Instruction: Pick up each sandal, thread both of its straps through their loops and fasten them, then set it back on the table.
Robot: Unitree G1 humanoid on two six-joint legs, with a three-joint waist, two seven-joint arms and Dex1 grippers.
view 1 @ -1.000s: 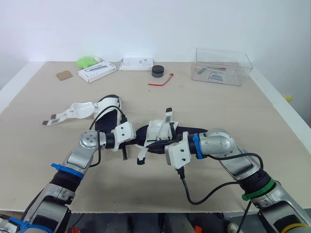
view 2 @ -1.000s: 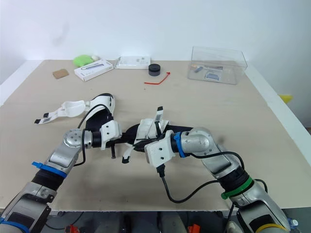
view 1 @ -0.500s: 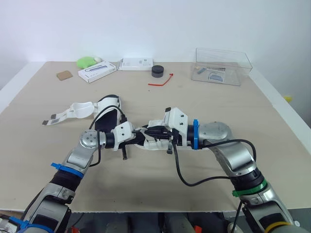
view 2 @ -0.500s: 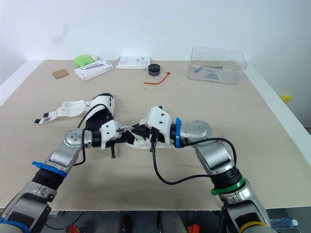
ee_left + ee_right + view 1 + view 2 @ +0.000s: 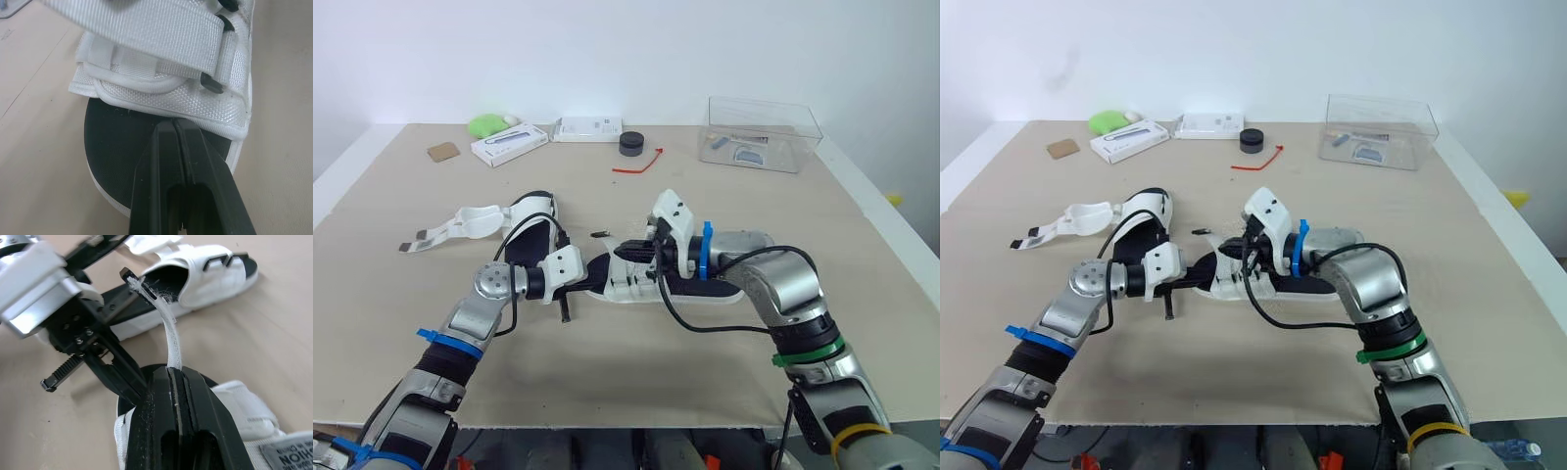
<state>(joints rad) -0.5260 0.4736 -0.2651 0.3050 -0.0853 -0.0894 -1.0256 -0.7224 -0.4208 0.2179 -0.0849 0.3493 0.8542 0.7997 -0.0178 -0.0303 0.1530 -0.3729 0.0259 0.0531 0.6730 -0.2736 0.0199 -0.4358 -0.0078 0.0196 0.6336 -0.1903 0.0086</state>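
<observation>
A white sandal [image 5: 641, 281] with a black sole lies at the table's middle. My right gripper [image 5: 628, 251] is shut on one of its white straps [image 5: 168, 333]. That strap rises from the fingers [image 5: 193, 396], and its frayed black-tipped end [image 5: 599, 235] points toward my left. My left gripper [image 5: 597, 277] is shut, and its fingertips [image 5: 166, 128] rest on the black insole [image 5: 122, 142] at the toe, right under the front strap band [image 5: 161, 44]. A second white sandal [image 5: 527, 220] lies farther left, its loose straps [image 5: 445, 231] spread out on the table.
Along the far edge stand a clear plastic box [image 5: 762, 132], a black round cap [image 5: 630, 144], a red tie [image 5: 639, 164], two white boxes [image 5: 509, 144] [image 5: 588, 128], a green object [image 5: 487, 124] and a brown card [image 5: 441, 152].
My right wrist has turned over and moved a little toward the far edge. The sandal now lies sole-down on the table. The left gripper has stayed at the toe.
</observation>
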